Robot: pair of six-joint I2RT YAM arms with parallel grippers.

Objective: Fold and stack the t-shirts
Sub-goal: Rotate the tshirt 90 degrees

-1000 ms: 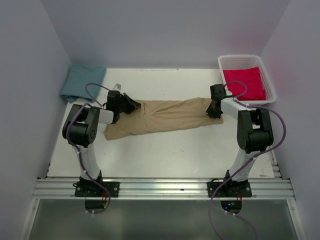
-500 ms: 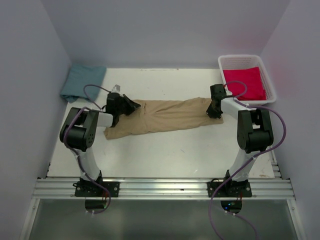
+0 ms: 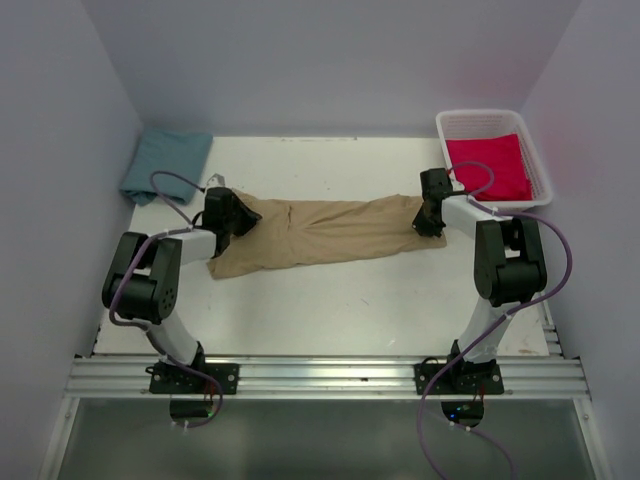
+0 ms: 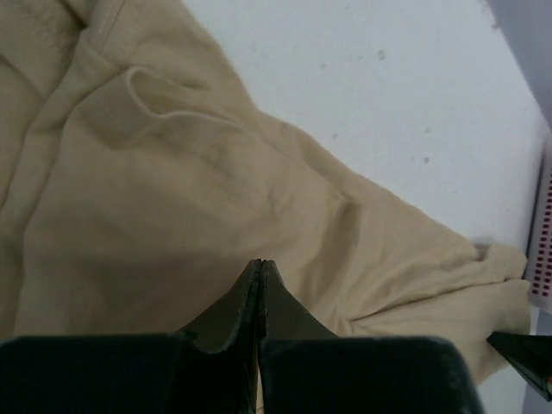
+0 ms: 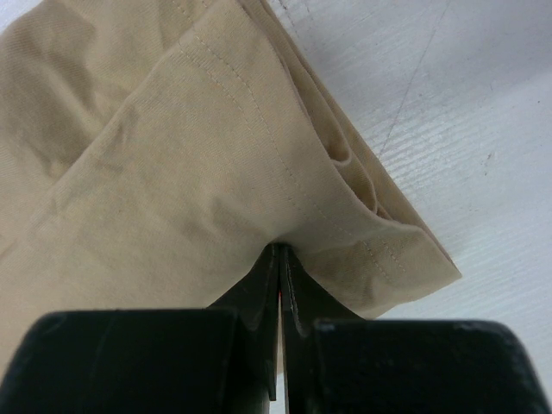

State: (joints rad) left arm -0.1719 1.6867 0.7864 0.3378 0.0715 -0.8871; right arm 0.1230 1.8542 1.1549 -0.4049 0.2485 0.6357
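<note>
Where the white table (image 3: 340, 290) meets its far left corner, a teal-blue t-shirt (image 3: 165, 165) lies in a folded heap against the wall, apart from both arms. Just to its right, the left gripper (image 3: 250, 218) sits low over the left end of a tan t-shirt (image 3: 320, 232). The left wrist view shows its two dark fingers (image 4: 233, 302) pressed together, with tan cloth lying beneath them. The tan t-shirt lies across the middle of the table as a long, wrinkled band, running from the left gripper to the right one. Its left end is wider and reaches nearer the arm bases. At its right end the right gripper (image 3: 430, 220) is clenched on the hem. In the right wrist view the fingers (image 5: 259, 293) are closed, with the stitched edge of the cloth caught between their tips and several layers folded beside them. Farther right, in the far right corner, a white slatted basket (image 3: 480, 117) stands on the table — a bright red-pink t-shirt (image 3: 488, 165) lies folded flat inside it, near the right gripper but not touching it.
</note>
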